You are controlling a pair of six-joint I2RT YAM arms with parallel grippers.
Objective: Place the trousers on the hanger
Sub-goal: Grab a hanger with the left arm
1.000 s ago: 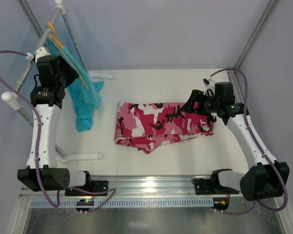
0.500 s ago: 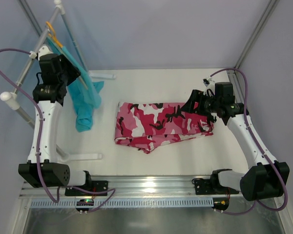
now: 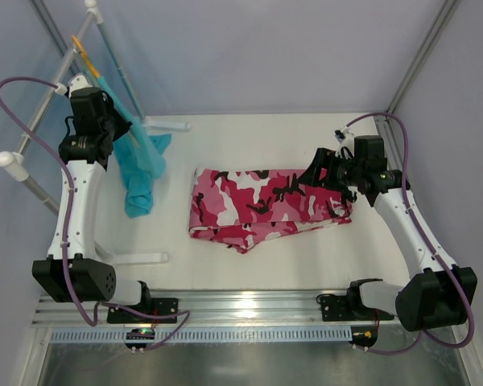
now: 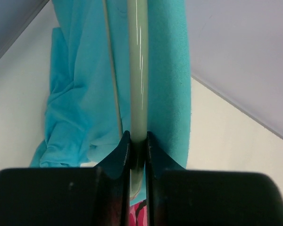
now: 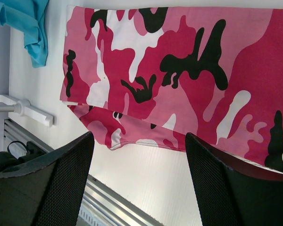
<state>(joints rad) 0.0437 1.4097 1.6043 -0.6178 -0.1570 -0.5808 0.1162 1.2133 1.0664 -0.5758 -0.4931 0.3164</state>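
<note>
The trousers (image 3: 266, 205), pink camouflage with black and white patches, lie folded flat on the white table. In the right wrist view the trousers (image 5: 179, 70) fill the upper part. My right gripper (image 3: 318, 169) hovers over their right end, and this right gripper (image 5: 137, 139) stands open with nothing between its fingers. My left gripper (image 3: 113, 121) is up at the rack on the left. In the left wrist view a pale mint-green rod of the hanger (image 4: 137, 70) runs upward from my left gripper (image 4: 137, 141), which is shut on it.
A plain teal garment (image 3: 141, 169) hangs off the white tube rack (image 3: 32, 121) and trails onto the table; the teal garment (image 4: 85, 94) lies behind the rod. An orange hanger (image 3: 82, 50) sits on the rack's top. A metal rail (image 3: 241, 305) runs along the near edge.
My left arm has shifted slightly to the right, and its jaws have closed on the pale green rod. The right arm and the trousers have not moved.
</note>
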